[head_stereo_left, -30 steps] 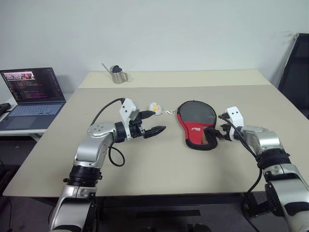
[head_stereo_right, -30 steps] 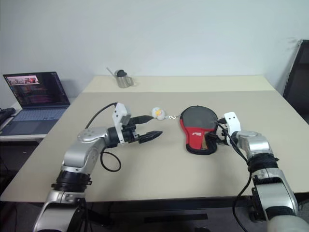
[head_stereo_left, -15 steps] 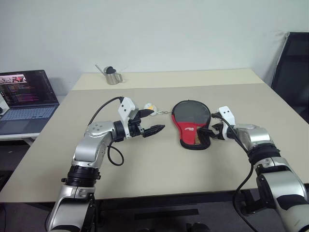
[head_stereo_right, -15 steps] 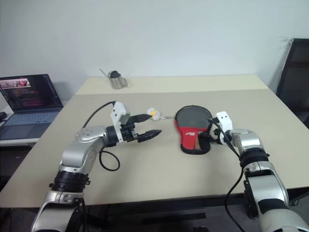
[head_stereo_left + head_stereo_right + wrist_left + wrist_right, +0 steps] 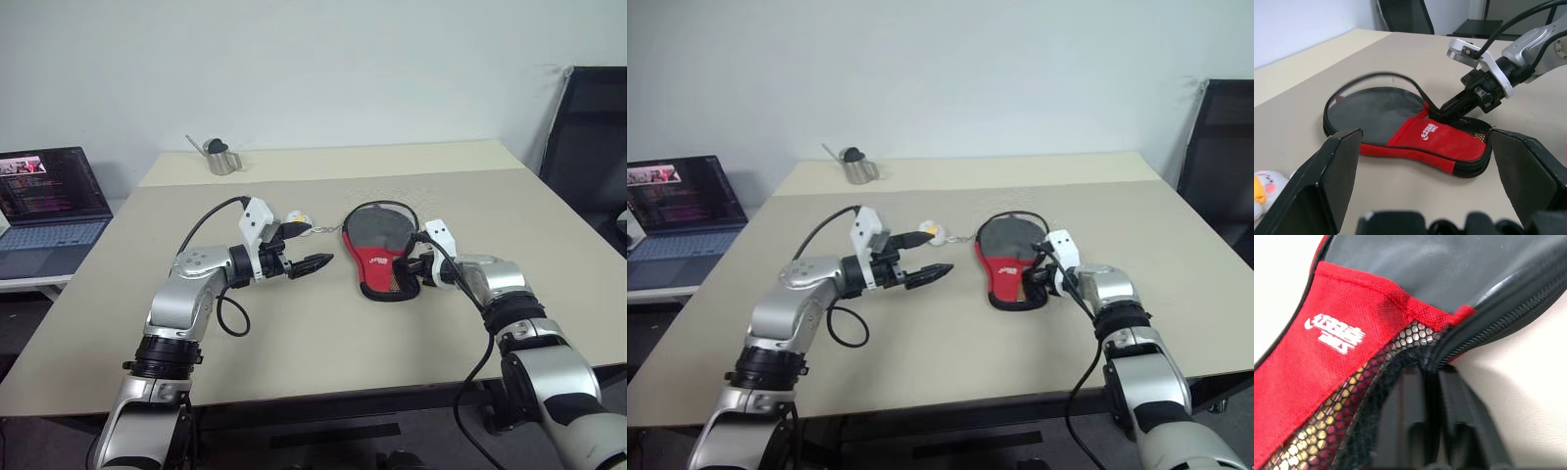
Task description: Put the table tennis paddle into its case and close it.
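The case [image 5: 384, 257] lies flat on the table, black at its far round end, red with a white logo and black mesh [image 5: 1327, 347] nearer me. A strip of its zippered rim arches up over the black part [image 5: 1378, 78]. My right gripper [image 5: 415, 271] reaches in from the right and is shut on the case's zippered edge by the mesh pocket [image 5: 1431, 369]. To the left of the case hovers my left gripper [image 5: 312, 247], open, its fingers [image 5: 1334, 176] pointing at the case with nothing between them. The table tennis paddle is hidden.
A small white and yellow plush toy [image 5: 297, 219] on a chain lies just left of the case's far end. A metal pitcher [image 5: 220, 159] stands at the back left. A laptop [image 5: 44, 201] sits on a side table at left, a black chair [image 5: 586, 137] at right.
My right gripper has moved left onto the case's right edge and gone from open to shut on it; the zippered rim now arches up. The left arm has kept still. The camera has panned.
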`<state>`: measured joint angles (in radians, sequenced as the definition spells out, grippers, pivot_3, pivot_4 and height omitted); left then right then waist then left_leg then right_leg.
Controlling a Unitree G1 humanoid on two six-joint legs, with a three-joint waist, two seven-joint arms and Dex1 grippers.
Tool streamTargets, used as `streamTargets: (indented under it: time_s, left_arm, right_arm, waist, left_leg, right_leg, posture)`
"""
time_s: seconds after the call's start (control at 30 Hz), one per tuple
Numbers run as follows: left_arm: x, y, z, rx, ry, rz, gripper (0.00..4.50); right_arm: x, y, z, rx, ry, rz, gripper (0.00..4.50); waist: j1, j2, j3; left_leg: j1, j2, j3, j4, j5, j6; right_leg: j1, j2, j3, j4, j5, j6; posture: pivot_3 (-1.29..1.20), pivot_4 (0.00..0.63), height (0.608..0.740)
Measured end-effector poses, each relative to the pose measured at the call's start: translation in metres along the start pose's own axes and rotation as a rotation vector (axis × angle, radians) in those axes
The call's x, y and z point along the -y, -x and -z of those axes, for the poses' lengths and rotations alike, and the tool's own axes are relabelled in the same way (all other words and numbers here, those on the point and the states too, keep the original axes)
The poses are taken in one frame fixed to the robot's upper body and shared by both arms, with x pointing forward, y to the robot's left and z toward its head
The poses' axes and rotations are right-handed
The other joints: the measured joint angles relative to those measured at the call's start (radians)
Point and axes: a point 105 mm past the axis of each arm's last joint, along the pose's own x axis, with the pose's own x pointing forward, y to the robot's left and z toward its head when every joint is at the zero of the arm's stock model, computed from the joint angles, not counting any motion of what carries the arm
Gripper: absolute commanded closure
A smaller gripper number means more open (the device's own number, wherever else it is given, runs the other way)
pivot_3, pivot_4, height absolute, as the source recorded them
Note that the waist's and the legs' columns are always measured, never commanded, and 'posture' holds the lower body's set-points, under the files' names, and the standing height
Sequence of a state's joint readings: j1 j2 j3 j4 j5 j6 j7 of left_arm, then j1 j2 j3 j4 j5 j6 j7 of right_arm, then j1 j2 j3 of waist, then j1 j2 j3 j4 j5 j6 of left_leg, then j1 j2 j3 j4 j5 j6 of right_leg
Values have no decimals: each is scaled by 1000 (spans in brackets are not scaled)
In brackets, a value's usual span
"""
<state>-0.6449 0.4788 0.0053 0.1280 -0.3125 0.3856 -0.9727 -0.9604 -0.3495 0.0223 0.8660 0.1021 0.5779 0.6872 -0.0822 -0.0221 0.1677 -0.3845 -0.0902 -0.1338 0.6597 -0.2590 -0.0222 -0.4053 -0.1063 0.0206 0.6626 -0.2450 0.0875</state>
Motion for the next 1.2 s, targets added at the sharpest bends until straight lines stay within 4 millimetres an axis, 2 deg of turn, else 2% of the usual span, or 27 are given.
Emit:
streamTargets:
  time_s: [0.1, 0.3, 0.67, 0.9, 1.2]
  left_arm:
    - [1, 8, 7, -32, 1, 7, 0]
    - [8, 39, 42, -169, 59, 41, 0]
    - [41, 60, 46, -217, 95, 187, 0]
    - [61, 68, 55, -262, 114, 266, 0]
    - [69, 68, 57, -271, 115, 297, 0]
  right_arm:
    - [-7, -3, -1, 5, 3, -15, 4477]
    - [-24, 0, 1, 14, -2, -63, 4477]
    - [-86, 12, 20, -13, -27, -238, 4477]
    - [-109, 27, 36, -37, -53, -284, 4477]
    - [-127, 45, 54, -64, -95, -290, 4477]
  waist:
    - [-4, 0, 0]
    - [-6, 1, 0]
    - [-2, 1, 0]
    - [5, 1, 0]
    - [16, 1, 0]
  left_leg:
    - [1, 1, 1, -1, 0, 0]
    - [1, 13, 3, -2, -3, -4]
    - [1, 16, 3, -5, -4, -5]
    - [1, 16, 3, -12, -4, -5]
    - [1, 16, 3, -14, -4, -5]
  right_leg:
    - [0, 1, 1, 0, 0, 0]
    - [-1, 7, 2, -1, -1, -2]
    - [-4, 9, 3, -1, -2, -4]
    - [-5, 8, 3, -4, -3, -5]
    - [-6, 9, 2, -5, -4, -7]
  posture:
    - [0, 150, 740]
    - [0, 150, 740]
    - [0, 150, 740]
    - [0, 150, 740]
    - [0, 150, 740]
